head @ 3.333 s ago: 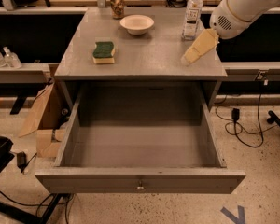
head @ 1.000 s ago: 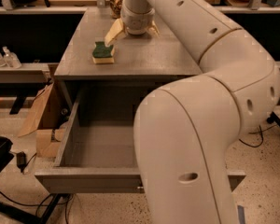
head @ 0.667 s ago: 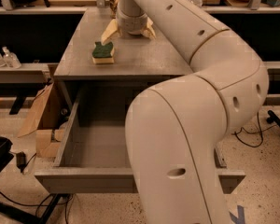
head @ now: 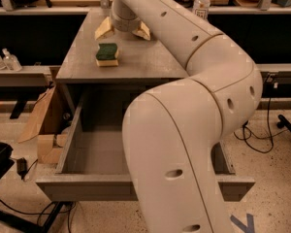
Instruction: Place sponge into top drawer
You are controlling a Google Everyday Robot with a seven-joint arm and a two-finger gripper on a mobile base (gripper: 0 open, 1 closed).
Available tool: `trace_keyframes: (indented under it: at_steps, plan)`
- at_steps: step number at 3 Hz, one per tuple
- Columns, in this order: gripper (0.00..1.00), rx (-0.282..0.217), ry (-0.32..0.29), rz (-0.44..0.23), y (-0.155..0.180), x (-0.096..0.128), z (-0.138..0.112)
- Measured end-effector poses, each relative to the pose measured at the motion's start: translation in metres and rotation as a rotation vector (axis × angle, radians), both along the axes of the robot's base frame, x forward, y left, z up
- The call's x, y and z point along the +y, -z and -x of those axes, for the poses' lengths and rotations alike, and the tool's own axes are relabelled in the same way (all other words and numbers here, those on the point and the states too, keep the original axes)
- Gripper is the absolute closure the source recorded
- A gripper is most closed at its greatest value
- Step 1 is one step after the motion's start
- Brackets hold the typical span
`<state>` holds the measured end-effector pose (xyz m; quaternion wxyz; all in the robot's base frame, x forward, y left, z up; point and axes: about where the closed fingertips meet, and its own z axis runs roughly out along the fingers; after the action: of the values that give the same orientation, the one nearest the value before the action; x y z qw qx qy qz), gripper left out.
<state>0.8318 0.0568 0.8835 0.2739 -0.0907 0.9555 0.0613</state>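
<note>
The sponge, dark green top over yellow foam, lies on the grey cabinet top near its left front. My gripper hangs over the cabinet top just behind and right of the sponge, fingers spread wide and empty; one tan fingertip is left, the other right. The top drawer stands pulled out below the cabinet top, empty where it shows. My white arm covers the drawer's middle and right, and hides its knob.
A clear bottle stands at the back right of the cabinet top. Cardboard leans left of the cabinet. Two small bottles sit on a low shelf at left. Cables lie on the floor at right.
My arm has swung from the right side across the cabinet top to the left; the gripper now sits lower and behind the sponge. The sponge has not moved.
</note>
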Motion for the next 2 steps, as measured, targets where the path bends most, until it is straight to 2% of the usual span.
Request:
trace_keyframes:
  at_steps: [2]
  plan:
    - [0.00,-0.033,-0.045,-0.018,0.019,0.034,0.000]
